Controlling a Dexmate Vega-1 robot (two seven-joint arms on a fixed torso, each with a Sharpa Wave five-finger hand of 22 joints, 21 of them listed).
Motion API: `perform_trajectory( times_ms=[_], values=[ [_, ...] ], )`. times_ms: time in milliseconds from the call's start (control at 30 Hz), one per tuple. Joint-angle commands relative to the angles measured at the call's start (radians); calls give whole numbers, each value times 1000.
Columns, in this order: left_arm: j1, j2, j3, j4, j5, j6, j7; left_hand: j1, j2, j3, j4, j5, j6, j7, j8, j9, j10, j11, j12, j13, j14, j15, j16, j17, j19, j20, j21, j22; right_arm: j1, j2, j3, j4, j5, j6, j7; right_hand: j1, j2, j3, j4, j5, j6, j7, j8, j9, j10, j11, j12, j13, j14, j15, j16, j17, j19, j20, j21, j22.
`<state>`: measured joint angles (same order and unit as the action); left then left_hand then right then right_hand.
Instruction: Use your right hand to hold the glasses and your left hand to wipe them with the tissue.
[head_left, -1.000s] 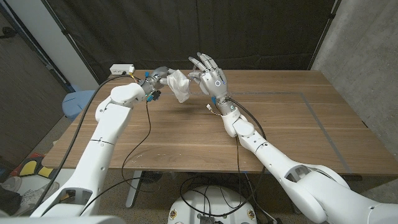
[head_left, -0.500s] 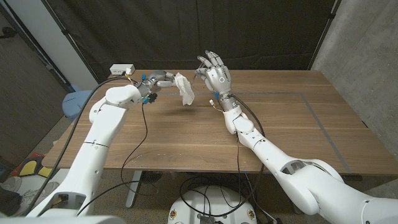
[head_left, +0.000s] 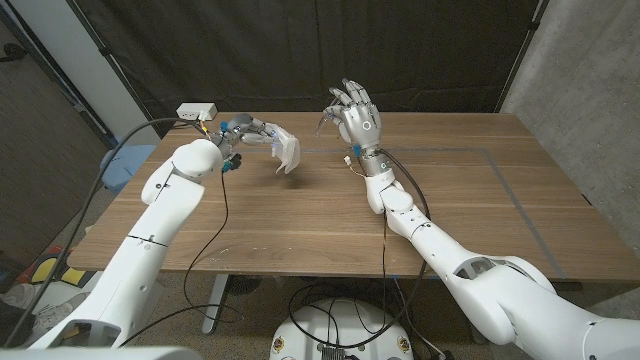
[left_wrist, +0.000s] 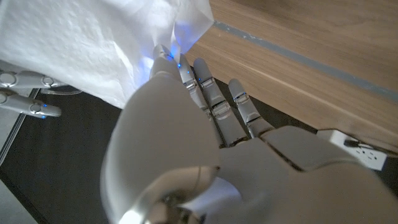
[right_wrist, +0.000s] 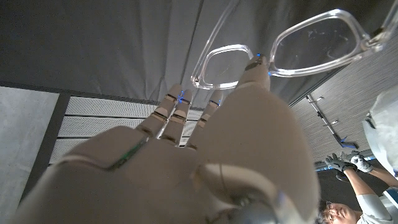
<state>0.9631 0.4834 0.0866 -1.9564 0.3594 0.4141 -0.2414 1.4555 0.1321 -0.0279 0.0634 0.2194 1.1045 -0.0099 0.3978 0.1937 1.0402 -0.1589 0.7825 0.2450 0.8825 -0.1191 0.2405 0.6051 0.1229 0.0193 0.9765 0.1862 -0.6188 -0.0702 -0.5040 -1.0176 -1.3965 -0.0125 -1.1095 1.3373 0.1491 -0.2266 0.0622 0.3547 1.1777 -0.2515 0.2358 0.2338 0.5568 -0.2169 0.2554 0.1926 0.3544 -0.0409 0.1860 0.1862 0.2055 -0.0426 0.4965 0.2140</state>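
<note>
My right hand (head_left: 356, 118) is raised above the table's far middle, fingers up. In the right wrist view that hand (right_wrist: 205, 155) pinches clear-framed glasses (right_wrist: 314, 42) near the bridge, lenses spread beyond the fingertips. My left hand (head_left: 252, 133) is held up at the far left and grips a crumpled white tissue (head_left: 288, 150), which hangs toward the right hand with a gap between them. In the left wrist view the tissue (left_wrist: 81, 43) bunches over the fingers of the left hand (left_wrist: 205, 143).
A white power strip (head_left: 197, 110) lies at the wooden table's (head_left: 470, 210) back left corner, with cables running to the left arm. A blue chair (head_left: 122, 162) stands off the table's left. A person (right_wrist: 339, 208) shows at the right wrist view's edge.
The tissue and my left hand have drawn back to the left and sunk a little. My right hand with the glasses has shifted right and farther back, so the gap between them has widened.
</note>
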Motion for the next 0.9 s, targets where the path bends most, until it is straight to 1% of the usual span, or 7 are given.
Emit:
perform_trajectory(
  times_ms=[33, 133, 367, 467, 633, 767, 900],
  values=[
    [-5, 101, 145, 5, 454, 7, 165, 39, 18, 56, 52, -5, -13, -2, 1, 10, -32, -23, -12, 9, -14, -113, 4, 7, 2, -14, 3, 3, -7, -166, -184, -180, 272, -109, 204, 4, -8, -13, 3, 6, 55, 44, 9, 7, 5, -1, 1, 1, -2, -187, -1, 0, -5, -138, 7, 1],
    [-10, 101, 176, 33, 561, -2, 224, 37, 19, 58, 54, -7, -31, -14, -4, 16, -39, -28, -21, 16, -22, -114, 2, 10, -4, -21, -1, 2, -5, -208, -228, -235, 328, -163, 285, 2, -9, -18, 5, 6, 57, 44, 10, 10, 6, -1, -1, 1, -6, -186, -2, 0, -5, -136, 8, 1],
    [-28, 93, 198, 76, 677, -31, 238, 40, 13, 60, 50, -9, -23, -27, 0, 17, -38, -36, -29, 24, -28, -118, 2, 14, -7, -29, -5, 1, 4, -289, -299, -382, 421, -305, 559, 3, -11, -31, 8, 7, 61, 42, 8, 11, 5, -2, -8, 0, -33, -182, -8, -2, -17, -129, 5, 2],
    [-35, 91, 209, 91, 722, -43, 236, 40, 12, 60, 49, -10, -26, -33, -2, 16, -44, -36, -36, 27, -31, -118, 2, 15, -10, -31, -7, 1, 21, -310, -333, -407, 424, -357, 628, 5, -8, -33, 9, 9, 59, 41, 5, 10, -1, -2, -12, 0, -37, -183, -7, -2, -19, -124, 6, 3],
    [-48, 83, 211, 111, 740, -78, 207, 37, 11, 60, 51, -10, -27, -41, -3, 14, -46, -36, -42, 31, -38, -117, -1, 16, -12, -34, -10, 1, 51, -338, -378, -458, 437, -438, 792, 6, -6, -35, 9, 9, 58, 41, 3, 10, -6, -2, -15, -1, -41, -183, -6, -1, -19, -121, 6, 3],
    [-60, 82, 212, 123, 740, -106, 166, 37, 11, 61, 51, -9, -43, -43, -10, 15, -52, -36, -50, 36, -43, -118, -3, 18, -12, -34, -11, 1, 65, -342, -399, -471, 448, -490, 850, 9, -5, -36, 9, 10, 58, 41, 2, 10, -9, -2, -18, -1, -47, -182, -6, -1, -15, -113, 9, 3],
    [-85, 105, 224, 121, 740, -145, 59, 34, 14, 62, 54, -8, -53, -47, -12, 19, -58, -37, -58, 39, -49, -117, -5, 19, -16, -33, -14, 1, 93, -343, -432, -488, 440, -559, 962, 9, -6, -39, 10, 10, 58, 41, 2, 11, -9, -2, -19, -1, -51, -179, -7, -2, -16, -109, 10, 3]
  ],
)
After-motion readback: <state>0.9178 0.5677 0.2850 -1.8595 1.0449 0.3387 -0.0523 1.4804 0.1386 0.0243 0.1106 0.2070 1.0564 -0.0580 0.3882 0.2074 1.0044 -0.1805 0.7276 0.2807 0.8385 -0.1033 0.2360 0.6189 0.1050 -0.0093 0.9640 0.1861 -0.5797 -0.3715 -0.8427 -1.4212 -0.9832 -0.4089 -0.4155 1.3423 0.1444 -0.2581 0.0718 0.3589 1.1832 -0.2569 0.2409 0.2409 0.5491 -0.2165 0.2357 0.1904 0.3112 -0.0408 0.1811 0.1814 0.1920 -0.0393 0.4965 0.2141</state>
